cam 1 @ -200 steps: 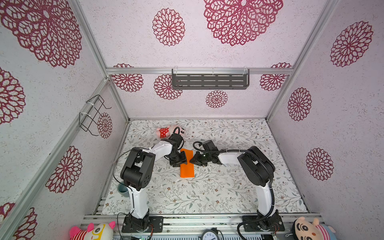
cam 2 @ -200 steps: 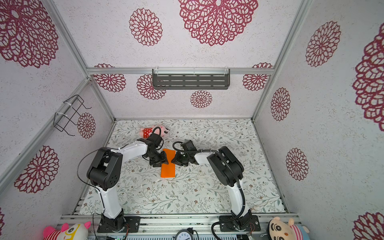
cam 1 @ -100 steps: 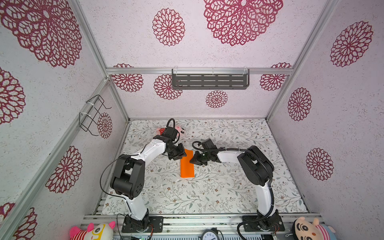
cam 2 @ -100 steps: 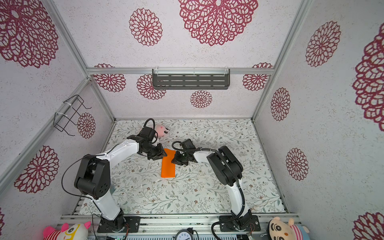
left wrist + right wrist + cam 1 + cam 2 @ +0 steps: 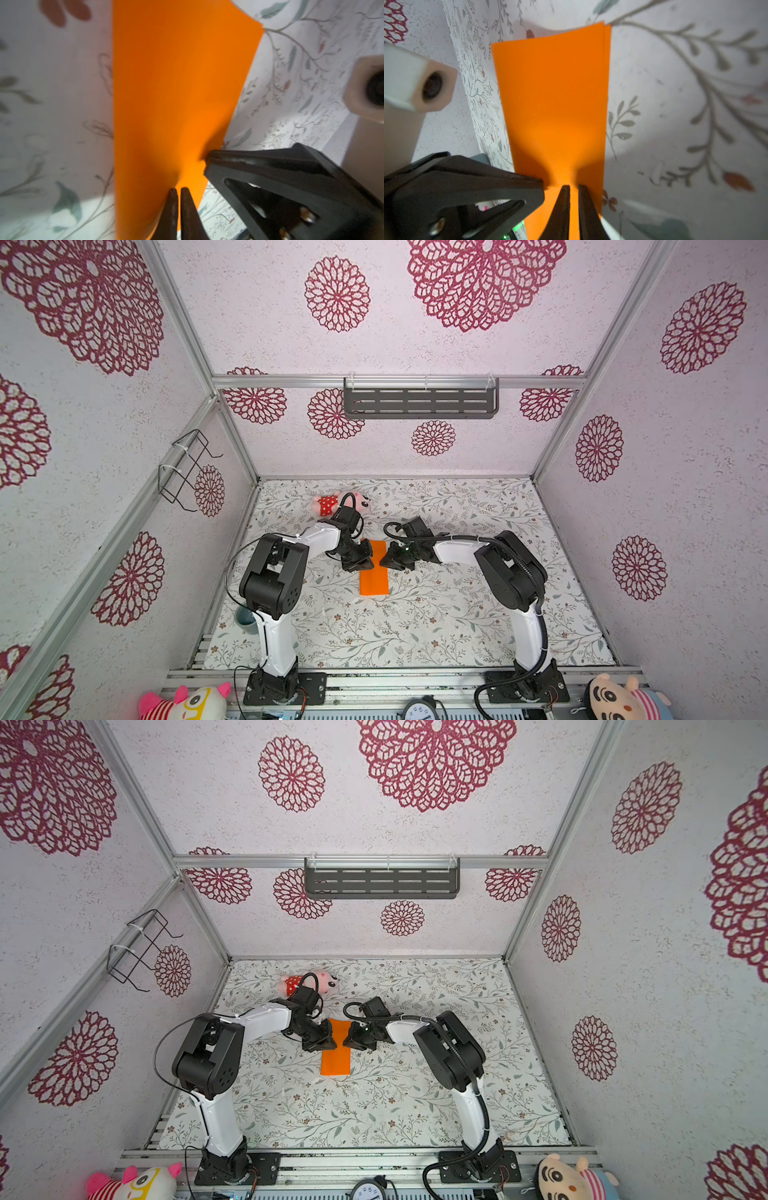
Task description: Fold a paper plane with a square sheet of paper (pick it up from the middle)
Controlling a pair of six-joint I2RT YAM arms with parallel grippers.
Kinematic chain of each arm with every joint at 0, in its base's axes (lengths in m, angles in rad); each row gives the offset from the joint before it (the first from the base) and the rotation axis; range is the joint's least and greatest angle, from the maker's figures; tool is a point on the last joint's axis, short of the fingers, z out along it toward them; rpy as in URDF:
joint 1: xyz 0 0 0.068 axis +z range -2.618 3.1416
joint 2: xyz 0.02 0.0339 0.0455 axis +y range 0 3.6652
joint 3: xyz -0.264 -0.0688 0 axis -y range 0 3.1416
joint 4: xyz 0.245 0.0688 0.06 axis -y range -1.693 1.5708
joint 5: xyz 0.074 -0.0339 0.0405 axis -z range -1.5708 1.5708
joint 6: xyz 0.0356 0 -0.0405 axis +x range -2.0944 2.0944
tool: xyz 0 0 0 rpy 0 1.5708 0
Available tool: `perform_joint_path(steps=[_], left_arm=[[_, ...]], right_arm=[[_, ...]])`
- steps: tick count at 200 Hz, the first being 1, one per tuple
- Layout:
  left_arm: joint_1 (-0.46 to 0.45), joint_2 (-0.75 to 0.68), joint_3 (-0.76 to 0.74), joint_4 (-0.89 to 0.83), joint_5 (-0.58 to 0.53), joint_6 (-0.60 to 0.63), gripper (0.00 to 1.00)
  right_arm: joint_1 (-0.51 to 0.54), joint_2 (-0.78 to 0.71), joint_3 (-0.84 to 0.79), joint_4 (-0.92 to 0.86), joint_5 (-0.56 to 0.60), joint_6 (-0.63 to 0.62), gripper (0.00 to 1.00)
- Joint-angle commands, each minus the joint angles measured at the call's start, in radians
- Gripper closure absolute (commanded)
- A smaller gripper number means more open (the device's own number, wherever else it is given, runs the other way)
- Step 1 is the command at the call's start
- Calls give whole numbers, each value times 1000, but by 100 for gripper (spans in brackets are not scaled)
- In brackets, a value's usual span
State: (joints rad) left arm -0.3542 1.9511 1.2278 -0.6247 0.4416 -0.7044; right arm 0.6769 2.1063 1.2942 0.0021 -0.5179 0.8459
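Note:
The square sheet of paper is bright orange and lies mid-table folded into a narrow double-layer strip. My left gripper sits at the strip's left edge near its far end. In the left wrist view its tips are pressed together on the paper. My right gripper faces it at the right edge. In the right wrist view its tips rest slightly apart on the flat folded paper. No paper plane is in view.
A pink plush toy in red dotted shorts lies just behind the left arm. A small cup stands by the left wall. A wire rack hangs on that wall, a grey shelf on the back wall.
The left gripper drew back toward the plush toy, then returned to the paper's left edge, and its jaws closed. The right gripper stayed on the paper.

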Motion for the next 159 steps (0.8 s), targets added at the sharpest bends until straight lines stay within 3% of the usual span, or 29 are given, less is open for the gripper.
perform_joint_path(steps=[1, 56, 89, 159], left_arm=[[11, 39, 22, -75, -92, 62, 91], [14, 47, 6, -191, -242, 101, 93], [21, -27, 28, -240, -297, 132, 96], [18, -107, 79, -58, -112, 94, 95]], right_arm=[[4, 64, -29, -154, 107, -28, 85], [5, 63, -30, -190, 137, -37, 86], [4, 59, -35, -195, 148, -39, 87], [6, 57, -34, -192, 156, -41, 87]])
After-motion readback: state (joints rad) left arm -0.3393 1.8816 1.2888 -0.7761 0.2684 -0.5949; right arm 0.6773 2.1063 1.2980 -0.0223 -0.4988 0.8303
